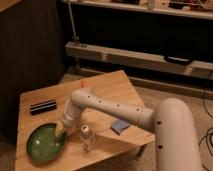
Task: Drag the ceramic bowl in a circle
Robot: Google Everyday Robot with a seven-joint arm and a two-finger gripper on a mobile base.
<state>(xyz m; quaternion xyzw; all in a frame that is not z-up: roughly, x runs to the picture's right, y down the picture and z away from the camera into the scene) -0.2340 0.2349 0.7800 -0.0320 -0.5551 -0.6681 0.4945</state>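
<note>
Bowl [45, 146], green, glossy, round and shallow, is lying at the near left corner of the wooden bench [110, 94]. At its right rim the tool [61, 129] is pointing down; whether it is clamping the rim I cannot tell. A small clear bottle [86, 139] is standing just right of it, and a flat blue pad [120, 126] is lying farther right.

We take this for a robotics lab or workroom, not a home. A white robot arm [115, 107] reaches over a low wooden bench [107, 87], its gripper [60, 131] down at the rim of the ceramic bowl [42, 145]. Behind it we see metal racking [140, 57] against dark panels. A loose cable [206, 100] lies on speckled carpet [165, 92].
</note>
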